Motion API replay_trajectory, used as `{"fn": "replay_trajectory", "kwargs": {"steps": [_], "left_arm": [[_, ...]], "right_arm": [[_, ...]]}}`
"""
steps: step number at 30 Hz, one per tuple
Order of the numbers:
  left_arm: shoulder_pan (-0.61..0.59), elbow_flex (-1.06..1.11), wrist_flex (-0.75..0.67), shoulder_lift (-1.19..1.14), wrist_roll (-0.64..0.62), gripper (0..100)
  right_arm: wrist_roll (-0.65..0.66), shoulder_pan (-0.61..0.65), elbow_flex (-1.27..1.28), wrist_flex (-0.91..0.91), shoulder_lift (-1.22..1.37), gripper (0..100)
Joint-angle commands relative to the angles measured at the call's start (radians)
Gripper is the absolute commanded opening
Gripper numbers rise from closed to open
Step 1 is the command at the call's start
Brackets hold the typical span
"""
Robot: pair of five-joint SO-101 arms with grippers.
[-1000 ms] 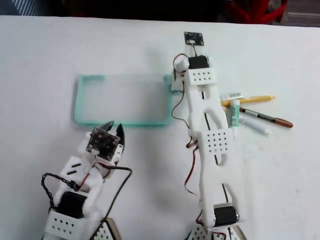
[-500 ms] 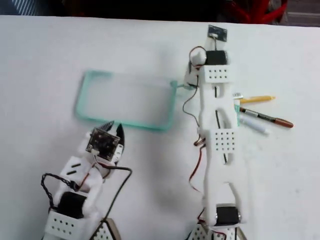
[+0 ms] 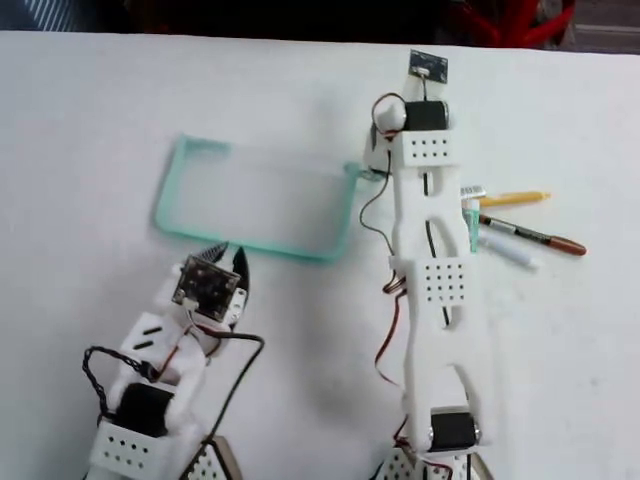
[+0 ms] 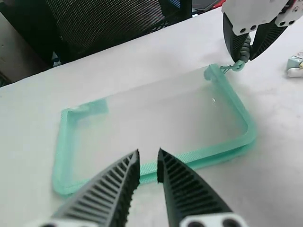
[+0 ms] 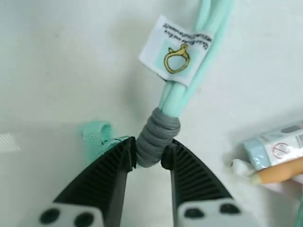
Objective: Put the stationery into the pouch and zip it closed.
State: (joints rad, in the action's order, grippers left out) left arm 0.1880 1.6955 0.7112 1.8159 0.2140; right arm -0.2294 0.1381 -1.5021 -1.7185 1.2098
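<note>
The clear pouch (image 3: 260, 200) with teal trim lies flat and slightly askew left of centre. My right gripper (image 5: 149, 151) is shut on the grey zipper pull (image 5: 156, 135) with its teal cord, at the pouch's far right corner (image 3: 355, 172). The left wrist view has this gripper (image 4: 244, 45) pinching the pull (image 4: 238, 65). Narrowly open, my left gripper (image 4: 147, 158) has nothing between its fingers just before the pouch's near edge (image 4: 189, 158). To the right of the right arm lie a yellow pen (image 3: 515, 198), a brown-capped marker (image 3: 535, 236), a white pen (image 3: 510, 252) and a small teal-white tube (image 3: 470, 215).
The right arm (image 3: 435, 280) stretches across the table between the pouch and the stationery, partly covering the tube. A white label (image 5: 177, 49) hangs on the pull cord. The table's far edge (image 3: 300, 38) runs behind the pouch.
The right gripper has drawn the zipper pull to the right and farther away, dragging the pouch rightward and turning it askew. The left arm has stayed still.
</note>
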Motion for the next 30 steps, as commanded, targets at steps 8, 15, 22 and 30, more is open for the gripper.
{"fn": "replay_trajectory", "kwargs": {"steps": [8,15,22,30], "left_arm": [[0.015,-0.003,0.005,0.007,0.008,9],[0.015,-0.003,0.005,0.007,0.008,9],[0.015,-0.003,0.005,0.005,0.008,9],[0.015,-0.003,0.005,0.005,0.008,9]], "right_arm": [[0.023,0.012,0.385,-0.008,-0.371,1.7],[0.021,0.018,0.643,0.044,-0.582,1.7],[0.023,0.010,0.806,0.073,-0.782,1.7],[0.023,0.013,1.237,0.349,-1.104,1.8]]}}
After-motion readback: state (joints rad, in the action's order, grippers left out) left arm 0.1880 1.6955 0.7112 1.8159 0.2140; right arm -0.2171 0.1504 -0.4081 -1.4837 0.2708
